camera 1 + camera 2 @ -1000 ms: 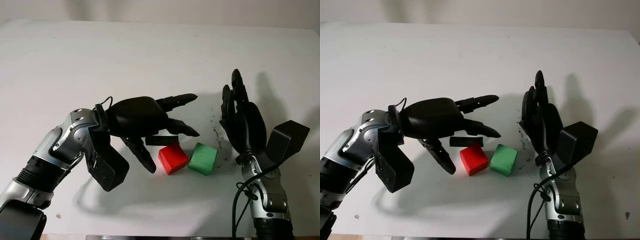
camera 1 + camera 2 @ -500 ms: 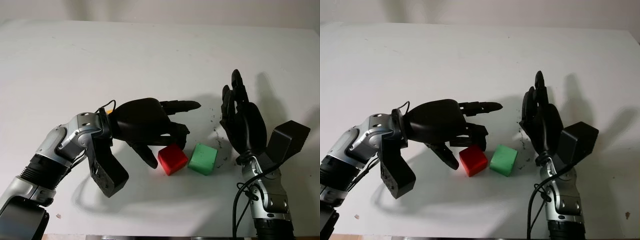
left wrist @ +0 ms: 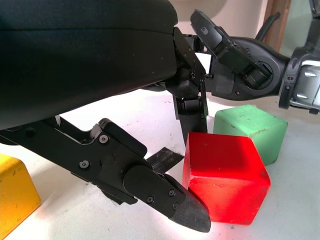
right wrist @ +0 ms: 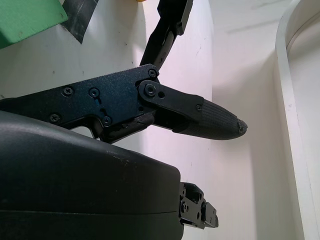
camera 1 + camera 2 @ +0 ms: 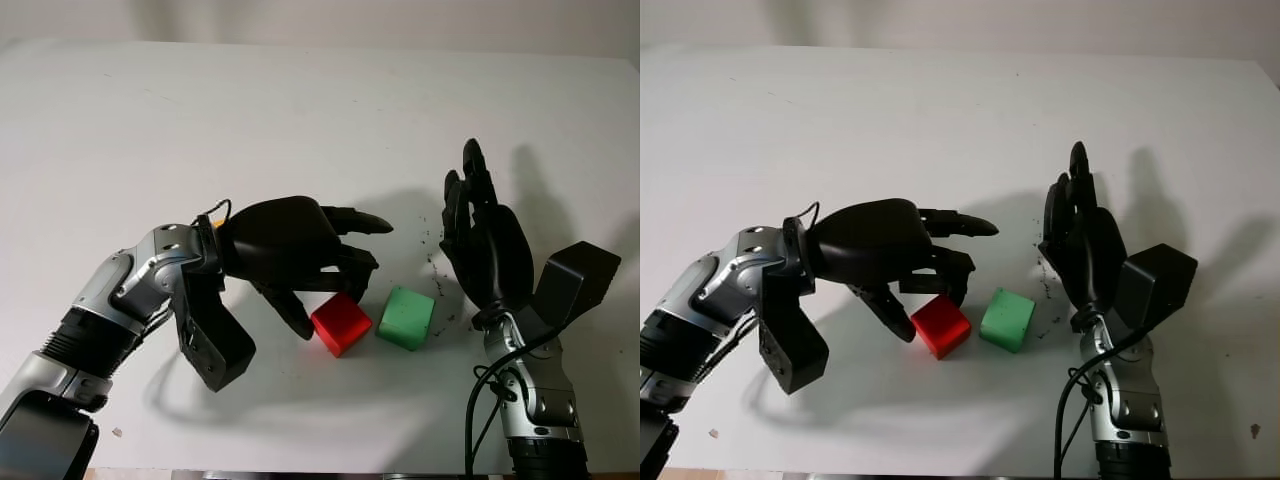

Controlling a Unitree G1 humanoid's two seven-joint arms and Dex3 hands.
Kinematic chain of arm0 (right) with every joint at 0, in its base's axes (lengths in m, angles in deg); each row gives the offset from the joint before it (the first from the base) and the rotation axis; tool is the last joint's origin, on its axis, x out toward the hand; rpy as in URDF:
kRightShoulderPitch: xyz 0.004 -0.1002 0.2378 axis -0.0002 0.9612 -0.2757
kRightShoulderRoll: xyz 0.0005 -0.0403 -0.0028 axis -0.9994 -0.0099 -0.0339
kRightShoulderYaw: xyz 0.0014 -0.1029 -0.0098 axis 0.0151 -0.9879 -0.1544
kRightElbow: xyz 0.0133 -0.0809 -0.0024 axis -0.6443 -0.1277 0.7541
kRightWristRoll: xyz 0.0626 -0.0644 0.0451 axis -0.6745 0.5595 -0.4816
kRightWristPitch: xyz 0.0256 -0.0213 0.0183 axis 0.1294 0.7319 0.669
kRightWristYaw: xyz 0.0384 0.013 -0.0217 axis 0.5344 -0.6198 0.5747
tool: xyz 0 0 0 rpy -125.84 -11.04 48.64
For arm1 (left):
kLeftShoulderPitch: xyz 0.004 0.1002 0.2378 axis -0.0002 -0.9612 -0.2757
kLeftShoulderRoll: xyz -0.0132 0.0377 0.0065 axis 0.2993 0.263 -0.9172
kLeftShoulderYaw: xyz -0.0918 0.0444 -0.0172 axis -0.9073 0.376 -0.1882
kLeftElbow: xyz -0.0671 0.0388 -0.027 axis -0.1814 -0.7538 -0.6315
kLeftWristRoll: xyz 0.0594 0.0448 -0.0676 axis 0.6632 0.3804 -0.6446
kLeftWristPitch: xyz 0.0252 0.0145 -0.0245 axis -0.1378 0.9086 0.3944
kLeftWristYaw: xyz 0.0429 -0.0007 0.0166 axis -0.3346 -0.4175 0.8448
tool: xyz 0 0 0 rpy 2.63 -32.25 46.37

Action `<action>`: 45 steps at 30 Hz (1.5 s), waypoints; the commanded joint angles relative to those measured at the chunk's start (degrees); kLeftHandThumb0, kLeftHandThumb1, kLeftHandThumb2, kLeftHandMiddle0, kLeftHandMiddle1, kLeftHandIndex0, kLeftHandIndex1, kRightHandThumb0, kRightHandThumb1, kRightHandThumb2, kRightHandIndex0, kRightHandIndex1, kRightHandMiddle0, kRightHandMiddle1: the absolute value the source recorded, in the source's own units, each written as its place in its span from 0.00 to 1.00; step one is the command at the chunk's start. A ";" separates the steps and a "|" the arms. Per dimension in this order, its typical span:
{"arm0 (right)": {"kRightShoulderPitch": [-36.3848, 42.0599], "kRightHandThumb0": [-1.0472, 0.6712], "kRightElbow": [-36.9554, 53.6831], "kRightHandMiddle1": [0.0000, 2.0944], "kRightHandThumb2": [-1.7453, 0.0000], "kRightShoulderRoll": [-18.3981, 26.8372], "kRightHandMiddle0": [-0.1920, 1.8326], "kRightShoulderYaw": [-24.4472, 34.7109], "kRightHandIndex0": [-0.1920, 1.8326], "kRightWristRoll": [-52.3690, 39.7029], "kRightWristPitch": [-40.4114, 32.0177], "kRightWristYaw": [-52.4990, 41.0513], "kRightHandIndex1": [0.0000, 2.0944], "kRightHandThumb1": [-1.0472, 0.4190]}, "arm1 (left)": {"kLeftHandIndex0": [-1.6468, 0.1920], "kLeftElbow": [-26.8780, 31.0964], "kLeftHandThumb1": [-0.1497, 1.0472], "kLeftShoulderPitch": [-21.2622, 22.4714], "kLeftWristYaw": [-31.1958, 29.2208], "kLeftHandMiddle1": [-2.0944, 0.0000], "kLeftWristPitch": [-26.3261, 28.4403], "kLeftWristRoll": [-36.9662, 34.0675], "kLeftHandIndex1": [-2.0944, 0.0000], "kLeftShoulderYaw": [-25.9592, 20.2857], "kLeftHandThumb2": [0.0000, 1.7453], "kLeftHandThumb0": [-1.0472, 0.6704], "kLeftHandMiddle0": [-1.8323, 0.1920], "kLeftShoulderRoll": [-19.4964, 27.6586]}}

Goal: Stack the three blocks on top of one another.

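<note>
The red block [image 5: 340,325] sits on the white table [image 5: 300,110], with the green block [image 5: 406,317] just to its right. My left hand [image 5: 327,290] arches over the red block and is shut on it. One finger [image 3: 192,112] presses its far edge and the thumb [image 3: 172,202] touches its near left corner. The yellow block [image 3: 14,192] lies under that hand's palm side, apart from the red one. My right hand [image 5: 478,232] stands upright and open, right of the green block and not touching it.
A short strip of black tape [image 3: 163,160] lies on the table behind the red block. Small dark specks [image 5: 432,262] mark the surface between the green block and my right hand. The table's front edge runs close below both arms.
My left hand came down over the red block and its fingers curled round it. The red block shifted slightly left and turned. The right hand and green block stayed still.
</note>
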 commanded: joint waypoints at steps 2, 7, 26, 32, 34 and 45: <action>0.63 0.23 0.23 0.00 0.58 0.68 0.00 0.36 0.00 0.02 0.67 -0.50 0.00 0.00 | 0.56 1.18 0.88 -1.18 -1.74 0.90 1.70 -2.64 0.38 0.21 0.04 0.28 0.85 -0.25; 0.69 0.23 0.26 0.00 0.58 0.54 0.00 0.49 0.00 0.03 0.67 -0.46 0.00 0.00 | 0.60 1.57 0.91 -1.38 -3.03 0.89 4.43 -3.96 0.34 -0.98 0.04 0.32 0.87 0.82; 1.05 0.23 0.55 0.00 0.59 0.68 0.00 0.46 0.00 0.23 0.25 -0.34 0.00 0.00 | 0.68 -10.49 0.94 5.85 3.76 0.97 5.55 2.48 0.38 -3.27 0.03 0.37 0.83 4.95; 0.91 0.23 0.25 0.00 0.59 0.73 0.00 0.23 0.00 0.50 0.43 -0.40 0.00 0.00 | 0.70 -12.17 0.94 6.60 5.22 0.97 4.92 3.07 0.34 -3.06 0.03 0.36 0.82 4.29; 0.96 0.23 0.32 0.00 0.59 0.71 0.00 0.16 0.00 0.67 0.49 -0.35 0.00 0.00 | 0.69 -11.67 0.94 6.41 4.42 0.97 5.65 2.83 0.35 -2.84 0.03 0.35 0.82 4.03; 1.26 0.23 0.72 0.00 0.59 0.37 0.00 0.31 0.00 0.50 0.40 0.11 0.00 0.00 | 0.69 -11.40 0.94 5.86 6.30 0.97 5.05 3.19 0.35 -2.24 0.03 0.34 0.82 2.44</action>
